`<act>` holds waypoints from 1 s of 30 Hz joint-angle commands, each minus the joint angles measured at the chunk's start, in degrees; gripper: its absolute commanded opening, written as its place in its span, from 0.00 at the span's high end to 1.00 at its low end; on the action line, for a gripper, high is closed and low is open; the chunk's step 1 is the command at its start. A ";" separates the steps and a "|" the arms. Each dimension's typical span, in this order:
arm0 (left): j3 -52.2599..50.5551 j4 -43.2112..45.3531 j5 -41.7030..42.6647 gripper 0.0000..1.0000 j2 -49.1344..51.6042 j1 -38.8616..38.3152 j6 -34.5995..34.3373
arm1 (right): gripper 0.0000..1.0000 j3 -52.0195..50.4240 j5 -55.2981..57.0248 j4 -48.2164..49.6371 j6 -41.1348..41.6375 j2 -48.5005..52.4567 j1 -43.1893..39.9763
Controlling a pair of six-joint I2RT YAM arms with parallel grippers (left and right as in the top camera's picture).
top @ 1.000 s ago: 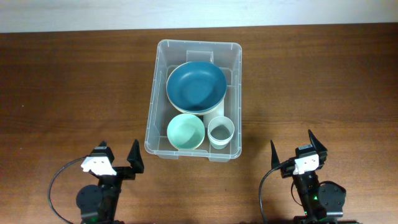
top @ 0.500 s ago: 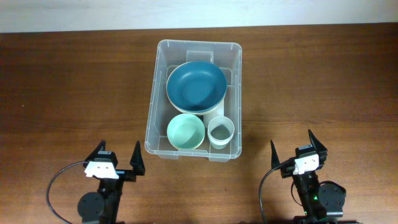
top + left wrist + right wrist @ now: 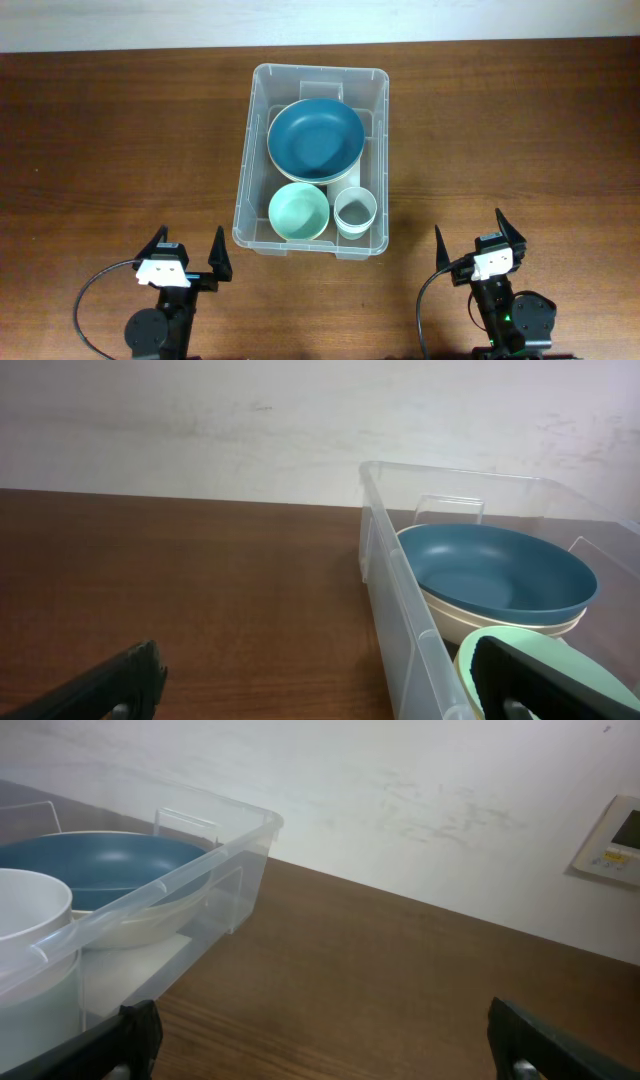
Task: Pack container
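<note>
Black arms [image 3: 157,325]; pointed black fingers [image 3: 217,260]; white wrist blocks [image 3: 160,268]; looping black cables [image 3: 82,310]; green light [image 3: 505,320].

Blue bowl [image 3: 315,138], mint bowl [image 3: 299,211], white cup [image 3: 354,212], wooden table [image 3: 120,140]

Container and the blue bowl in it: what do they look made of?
The container looks like clear, glossy plastic: you can see straight through its walls. The blue bowl looks smooth and satin, either plastic or glazed ceramic; I cannot tell which.
</note>
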 commanded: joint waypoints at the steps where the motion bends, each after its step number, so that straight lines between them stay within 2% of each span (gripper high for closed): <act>1: -0.39 -0.02 -0.66 0.00 -0.55 -0.26 0.94 | 0.01 -0.26 -0.70 -0.24 0.52 -0.48 0.20; 17: -0.39 -0.04 -0.66 0.00 -0.55 -0.37 0.94 | 0.01 -0.26 -0.70 -0.24 0.52 -0.48 0.20; 30: -0.39 -0.04 -0.66 0.00 -0.55 -4.87 0.94 | 0.01 -0.26 -0.70 -0.24 0.52 -0.48 0.20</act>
